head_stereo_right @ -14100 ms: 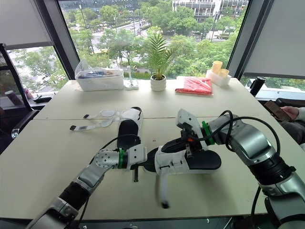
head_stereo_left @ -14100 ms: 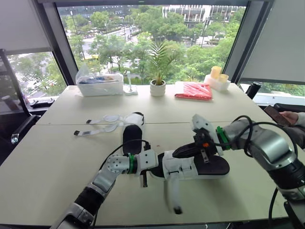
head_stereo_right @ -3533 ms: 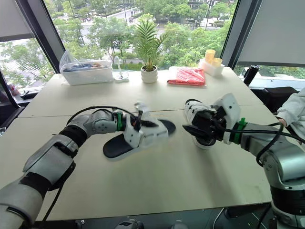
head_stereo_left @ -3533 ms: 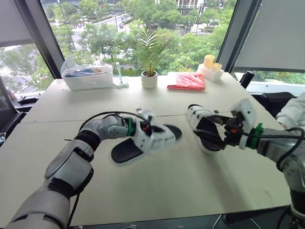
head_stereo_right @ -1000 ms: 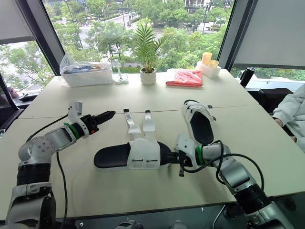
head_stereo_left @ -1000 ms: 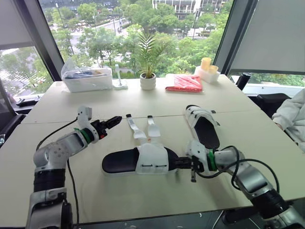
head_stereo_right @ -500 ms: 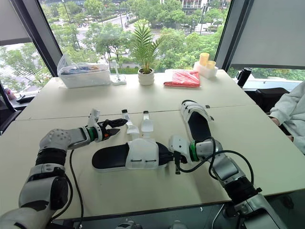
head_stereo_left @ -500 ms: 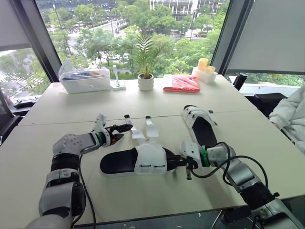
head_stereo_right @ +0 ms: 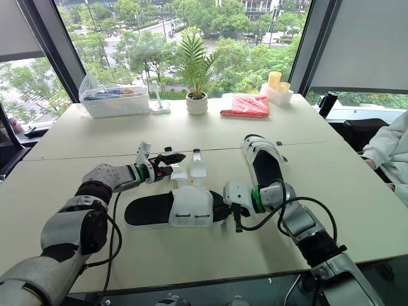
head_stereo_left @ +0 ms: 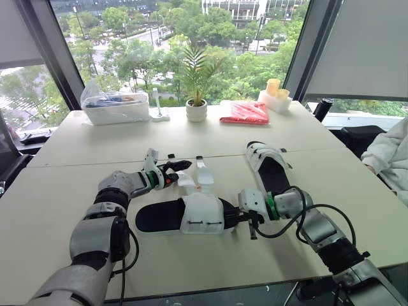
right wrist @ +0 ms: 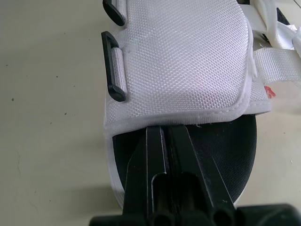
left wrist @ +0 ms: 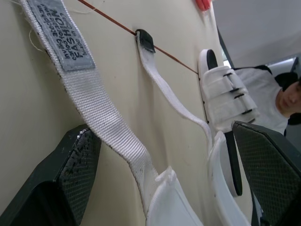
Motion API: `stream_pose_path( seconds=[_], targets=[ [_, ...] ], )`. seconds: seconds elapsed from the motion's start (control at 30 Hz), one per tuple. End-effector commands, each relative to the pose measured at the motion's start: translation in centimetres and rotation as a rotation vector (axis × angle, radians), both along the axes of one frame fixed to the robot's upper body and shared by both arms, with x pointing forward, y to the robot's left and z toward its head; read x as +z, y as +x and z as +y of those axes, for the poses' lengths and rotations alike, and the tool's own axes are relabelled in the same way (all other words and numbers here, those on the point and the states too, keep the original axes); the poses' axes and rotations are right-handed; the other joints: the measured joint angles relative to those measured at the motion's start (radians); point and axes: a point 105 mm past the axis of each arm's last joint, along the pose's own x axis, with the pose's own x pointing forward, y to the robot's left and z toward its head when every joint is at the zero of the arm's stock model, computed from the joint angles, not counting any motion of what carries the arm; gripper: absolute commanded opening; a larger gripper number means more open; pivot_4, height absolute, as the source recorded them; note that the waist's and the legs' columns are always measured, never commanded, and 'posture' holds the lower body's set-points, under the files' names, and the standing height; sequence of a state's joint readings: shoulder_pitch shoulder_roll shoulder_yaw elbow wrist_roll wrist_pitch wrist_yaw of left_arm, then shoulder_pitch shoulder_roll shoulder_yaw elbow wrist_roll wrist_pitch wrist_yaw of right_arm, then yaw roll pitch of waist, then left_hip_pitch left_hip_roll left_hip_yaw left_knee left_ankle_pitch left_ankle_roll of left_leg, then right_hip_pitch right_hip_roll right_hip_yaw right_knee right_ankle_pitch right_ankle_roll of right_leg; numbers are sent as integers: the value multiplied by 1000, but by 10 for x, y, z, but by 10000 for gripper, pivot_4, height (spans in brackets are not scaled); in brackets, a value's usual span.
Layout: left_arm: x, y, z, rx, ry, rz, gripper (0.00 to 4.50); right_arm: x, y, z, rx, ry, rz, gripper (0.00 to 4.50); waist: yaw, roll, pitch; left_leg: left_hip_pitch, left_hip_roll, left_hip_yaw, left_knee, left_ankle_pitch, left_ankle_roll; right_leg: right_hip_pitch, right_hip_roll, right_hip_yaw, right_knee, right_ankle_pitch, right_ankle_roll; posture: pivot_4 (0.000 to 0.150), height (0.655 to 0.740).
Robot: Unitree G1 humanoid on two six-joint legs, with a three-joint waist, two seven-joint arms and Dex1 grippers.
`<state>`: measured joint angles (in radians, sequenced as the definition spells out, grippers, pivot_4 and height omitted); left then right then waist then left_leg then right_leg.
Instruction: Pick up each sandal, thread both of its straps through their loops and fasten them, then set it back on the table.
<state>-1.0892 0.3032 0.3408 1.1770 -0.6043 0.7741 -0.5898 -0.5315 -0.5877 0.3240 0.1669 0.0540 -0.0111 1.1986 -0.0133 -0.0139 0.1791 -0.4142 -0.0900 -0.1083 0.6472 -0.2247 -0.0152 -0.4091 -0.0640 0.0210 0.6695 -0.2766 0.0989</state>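
White strap (left wrist: pixel 101 115), between left tool's (left wrist: pixel 162 141) spread fingers (left wrist: pixel 77 165)

Black-soled near sandal (head_stereo_left: pixel 185 215) lies flat, 2 white straps (head_stereo_left: pixel 203 172) loose, unthreaded; far sandal (head_stereo_left: pixel 271 169) upright, fastened, to its right.

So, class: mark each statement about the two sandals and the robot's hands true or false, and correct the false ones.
1. The near sandal's two straps lie unfastened on the table. True.
2. The far sandal's straps hang loose. False: they are fastened across its upper.
3. The left hand is open, with a strap running between its fingers. True.
4. The right hand is on the far sandal. False: its fingers lie together on the near sandal's footbed, at that sandal's end.
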Motion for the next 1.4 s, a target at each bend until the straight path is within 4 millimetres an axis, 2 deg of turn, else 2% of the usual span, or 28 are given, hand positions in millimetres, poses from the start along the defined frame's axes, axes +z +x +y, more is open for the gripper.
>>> stream_pose_path(
  seconds=[0.03, 0.1, 0.2, 0.43, 0.57, 0.67, 0.8, 0.87, 0.97, 1.03, 1.1, 1.23, 1.33, 1.37, 1.4],
  targets=[
    [3, 7, -5, 42, -7, -30, 45000, -6, -6, 3, 37, -29, 18, 1125, 1, 0, 0, 0, 0, 0, 0, 0, 0, 0, 0, 0, 0, 0, 0, 1500, 7400],
    [3, 12, -5, 101, -45, -36, 45000, -6, -5, 4, 36, -28, 16, 1125, 1, 0, 0, 0, 0, 0, 0, -1, 2, 1, 0, 0, 0, 0, 0, 1500, 7400],
    [0, 16, -6, 166, -73, -37, 36329, -7, -5, 5, 34, -28, 12, 0, 0, 0, 0, 1, 0, 0, 0, -1, 2, 1, 0, 0, 0, 0, 0, 1500, 7400],
    [6, 27, 2, 304, -141, -52, 675, -9, -7, 7, 37, -27, 17, 0, 0, 0, 0, 1, 0, 0, -1, -2, 2, 1, 0, 0, 0, 0, 0, 1500, 7400],
    [16, 32, 13, 376, -183, -70, 259, -9, -8, 8, 41, -29, 21, 0, -2, 0, 0, 1, 0, 0, -1, -2, 3, 1, 0, 0, 0, 0, 0, 1500, 7400],
    [37, 34, 14, 340, -217, -147, 259, -10, -8, 8, 45, -33, 23, 0, -2, 0, 0, 1, 0, 0, -1, -2, 3, 1, 0, 0, 0, 0, 0, 1500, 7400],
    [77, 27, -1, 141, -235, -345, 259, -11, -8, 7, 47, -39, 24, 0, -2, 0, 0, 1, 0, 0, -1, -2, 3, 1, 0, -1, 0, 0, 0, 1500, 7400],
    [91, 19, -12, 25, -208, -439, 259, -11, -7, 6, 47, -42, 24, 0, -3, 0, 0, 1, 0, 0, -1, -2, 2, 1, 1, -1, 0, 0, 0, 1500, 7400],
    [109, -5, -37, -242, -111, -661, 259, -12, -6, 4, 46, -49, 23, 0, -4, 0, 0, 1, 0, 0, -1, -2, 2, 1, 1, -1, -1, 0, 0, 1500, 7400],
    [116, -32, -52, -423, 0, -860, 259, -14, -5, 2, 43, -60, 20, 0, -6, 0, 0, 1, 0, 0, -1, 0, 1, 1, 1, -1, -1, 0, 0, 1500, 7400],
    [110, -65, -65, -607, 138, -1031, 259, -15, -4, 1, 43, -68, 18, 0, -7, 0, -1, 1, 1, 1, -2, 1, -2, 2, 0, 1, -2, 0, 0, 1500, 7400],
    [79, -118, -74, -874, 398, -1289, 259, -18, -5, -1, 52, -75, 23, 0, -4, 1, -1, 3, 1, 1, -4, 1, -3, 2, 1, 3, -4, 0, 0, 1500, 7400],
    [49, -154, -64, -1076, 617, -1582, 259, -21, -5, -4, 54, -84, 25, 0, -1, 2, -1, 4, 1, 1, -5, -2, 2, 3, 0, 3, -5, 0, -1, 1500, 7400],
    [41, -159, -59, -1097, 675, -1693, 259, -21, -4, -4, 53, -86, 25, 0, 0, 3, -2, 5, 1, 1, -5, -2, 2, 4, 0, 3, -5, 0, -1, 1500, 7400],
    [35, -160, -55, -1100, 734, -1787, 2766, -21, -4, -4, 53, -88, 24, 0, 2, 4, -2, 5, 1, 1, -6, -2, 2, 4, -1, 3, -6, 1, -2, 1500, 7400]
  ],
)
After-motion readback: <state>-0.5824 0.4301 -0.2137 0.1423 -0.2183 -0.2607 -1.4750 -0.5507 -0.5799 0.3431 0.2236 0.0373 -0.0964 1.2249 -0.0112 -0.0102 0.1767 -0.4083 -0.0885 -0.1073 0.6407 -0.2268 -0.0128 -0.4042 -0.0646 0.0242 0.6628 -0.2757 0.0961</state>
